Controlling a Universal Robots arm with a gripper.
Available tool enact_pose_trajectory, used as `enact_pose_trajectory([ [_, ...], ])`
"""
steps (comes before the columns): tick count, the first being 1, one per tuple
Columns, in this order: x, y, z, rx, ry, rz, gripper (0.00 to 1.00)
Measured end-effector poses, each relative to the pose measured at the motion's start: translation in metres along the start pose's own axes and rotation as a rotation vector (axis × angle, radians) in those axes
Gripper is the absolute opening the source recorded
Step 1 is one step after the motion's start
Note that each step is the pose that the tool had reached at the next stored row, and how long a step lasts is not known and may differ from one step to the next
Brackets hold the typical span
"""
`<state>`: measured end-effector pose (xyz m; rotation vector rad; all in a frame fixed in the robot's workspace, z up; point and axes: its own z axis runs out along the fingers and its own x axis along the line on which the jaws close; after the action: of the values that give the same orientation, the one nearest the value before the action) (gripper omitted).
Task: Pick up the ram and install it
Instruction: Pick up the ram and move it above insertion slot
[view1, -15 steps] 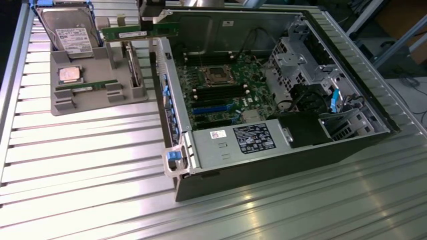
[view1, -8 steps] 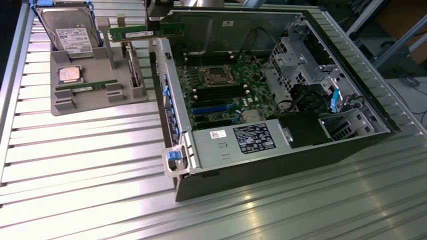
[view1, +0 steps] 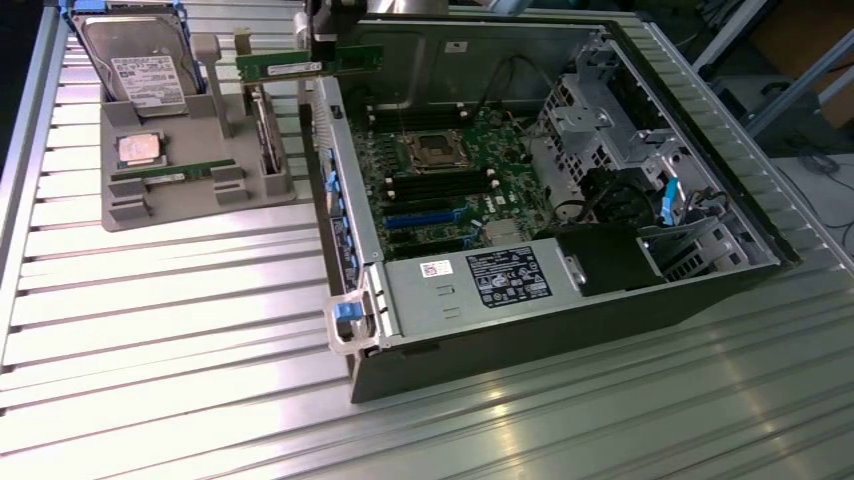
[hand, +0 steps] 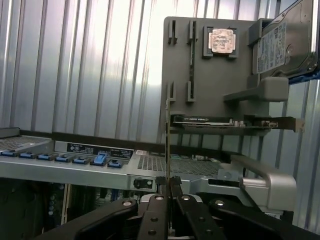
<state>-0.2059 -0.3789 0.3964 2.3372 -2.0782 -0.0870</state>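
Observation:
My gripper (view1: 320, 58) hangs over the far end of the left wall of the open computer case (view1: 400, 300), shut on the middle of the ram (view1: 274, 68). The ram is a thin green stick that points out toward the grey parts holder (view1: 174, 215). In the wrist view the ram (hand: 167, 135) stands edge-on as a thin line rising from between the closed black fingers (hand: 156, 202). A second ram stick (view1: 167, 175) lies in its brackets on the holder. The motherboard's long black memory slots (view1: 441, 185) lie inside the case, on both sides of the processor socket (view1: 434, 150).
The holder also carries a hard drive (view1: 140, 70), a square silver processor (view1: 138, 148) and an upright expansion card (hand: 225, 122). Inside the case are a power supply (view1: 501, 280), drive cages (view1: 601, 110) and cables. Ribbed metal table (view1: 160, 330) surrounds everything.

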Motion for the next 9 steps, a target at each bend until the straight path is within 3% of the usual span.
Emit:
enact_pose_trajectory([
  [9, 0.0011, -0.0097, -0.0005, 0.0, 0.0, 0.0, 0.12],
])
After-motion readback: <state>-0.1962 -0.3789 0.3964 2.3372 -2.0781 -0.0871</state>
